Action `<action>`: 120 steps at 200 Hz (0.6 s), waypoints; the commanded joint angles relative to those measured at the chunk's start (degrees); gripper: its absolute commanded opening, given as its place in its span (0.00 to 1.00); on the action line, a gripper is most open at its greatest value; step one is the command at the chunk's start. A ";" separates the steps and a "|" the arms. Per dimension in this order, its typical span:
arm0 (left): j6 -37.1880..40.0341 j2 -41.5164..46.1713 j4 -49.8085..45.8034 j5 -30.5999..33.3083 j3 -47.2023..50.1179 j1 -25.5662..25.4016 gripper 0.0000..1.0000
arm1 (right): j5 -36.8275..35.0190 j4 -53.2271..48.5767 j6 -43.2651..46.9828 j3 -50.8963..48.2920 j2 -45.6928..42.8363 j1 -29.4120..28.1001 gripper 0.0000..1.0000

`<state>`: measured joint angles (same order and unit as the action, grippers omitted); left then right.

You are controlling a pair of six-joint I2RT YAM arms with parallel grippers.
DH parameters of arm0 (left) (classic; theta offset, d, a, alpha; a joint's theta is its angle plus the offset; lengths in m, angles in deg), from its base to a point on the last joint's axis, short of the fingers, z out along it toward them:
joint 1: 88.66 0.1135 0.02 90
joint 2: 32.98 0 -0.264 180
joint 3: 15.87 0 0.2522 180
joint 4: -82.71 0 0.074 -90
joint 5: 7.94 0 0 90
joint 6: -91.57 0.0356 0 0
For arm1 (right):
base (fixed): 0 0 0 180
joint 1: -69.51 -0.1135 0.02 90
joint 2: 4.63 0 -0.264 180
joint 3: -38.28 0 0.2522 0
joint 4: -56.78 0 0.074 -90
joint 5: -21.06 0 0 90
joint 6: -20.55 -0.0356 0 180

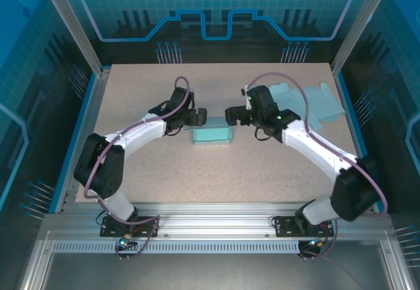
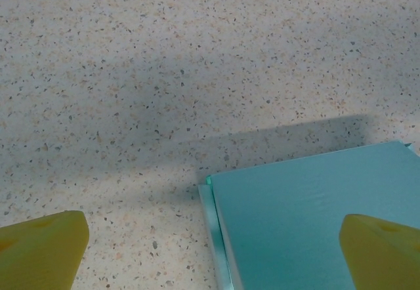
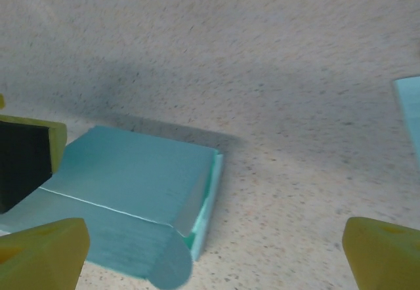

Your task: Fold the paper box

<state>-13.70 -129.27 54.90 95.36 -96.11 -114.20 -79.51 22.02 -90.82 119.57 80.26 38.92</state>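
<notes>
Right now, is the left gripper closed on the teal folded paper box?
No: the left gripper stands wide open, and the teal folded paper box lies flat on the table.

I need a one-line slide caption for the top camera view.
The left gripper and right gripper face each other just beyond the teal paper box; an unfolded blank lies far right.

The paper box (image 1: 211, 134) is laid on the table (image 1: 262, 178). The left gripper (image 1: 199, 117) is held just behind the box's left end, the right gripper (image 1: 230, 115) just behind its right end. Flat paper sheets (image 1: 325, 105) are laid well right of the box, farther back
</notes>
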 commanded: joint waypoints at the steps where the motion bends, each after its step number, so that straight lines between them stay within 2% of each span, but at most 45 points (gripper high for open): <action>1: -2.12 -1.15 1.08 -1.30 2.56 0.18 0.99 | 5.39 -5.14 0.99 4.84 4.98 0.27 1.00; 28: -3.45 -2.21 2.50 -1.28 5.09 0.18 0.99 | 6.14 -6.68 1.46 7.33 9.54 0.22 1.00; 75: -5.44 -4.05 4.30 -1.43 8.62 0.18 0.99 | 6.52 -5.55 1.07 5.86 12.88 0.53 1.00; 120: -6.84 -5.52 5.10 -1.00 10.31 0.14 0.99 | 8.58 -4.60 1.04 5.54 16.38 0.96 0.92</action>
<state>-19.10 -132.81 60.93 94.14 -87.65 -114.22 -73.13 17.54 -90.12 124.97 94.13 39.20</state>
